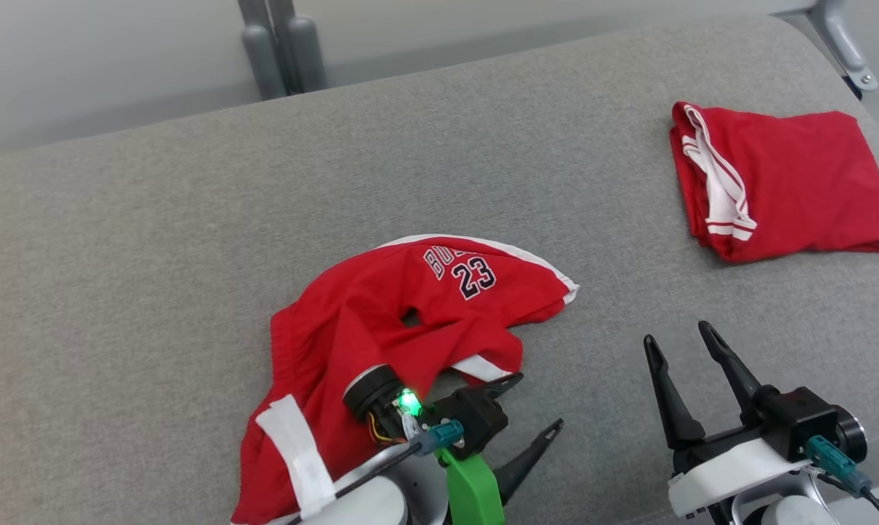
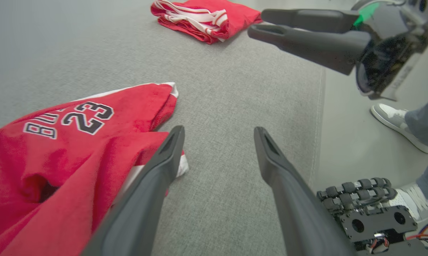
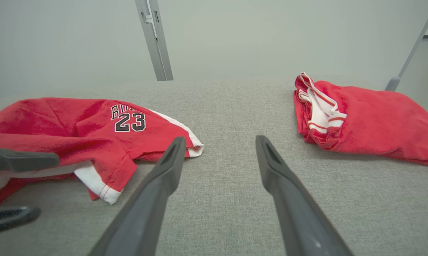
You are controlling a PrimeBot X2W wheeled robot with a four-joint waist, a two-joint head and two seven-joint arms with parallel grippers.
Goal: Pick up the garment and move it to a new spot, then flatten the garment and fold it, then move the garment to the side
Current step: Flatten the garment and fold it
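Note:
The garment [image 1: 395, 321] is a pair of red shorts with white trim and a "23" print, lying crumpled on the grey cushion at centre left. My left gripper [image 1: 534, 405] stands open at its right edge, pointing right. In the left wrist view the gripper [image 2: 218, 131] has bare cushion between its fingers, and one finger lies over the white hem of the garment [image 2: 57, 142]. My right gripper [image 1: 678, 333] is open over bare cushion right of the garment; between its fingers [image 3: 219, 140] there is nothing. The garment [image 3: 75, 124] lies to its left.
A second red garment [image 1: 782, 182] lies folded at the far right of the grey cushion [image 1: 191, 255]. Metal posts [image 1: 279, 44] rise behind the back edge. A person's shoes [image 2: 395, 121] stand on the floor beyond the cushion's edge, near my base.

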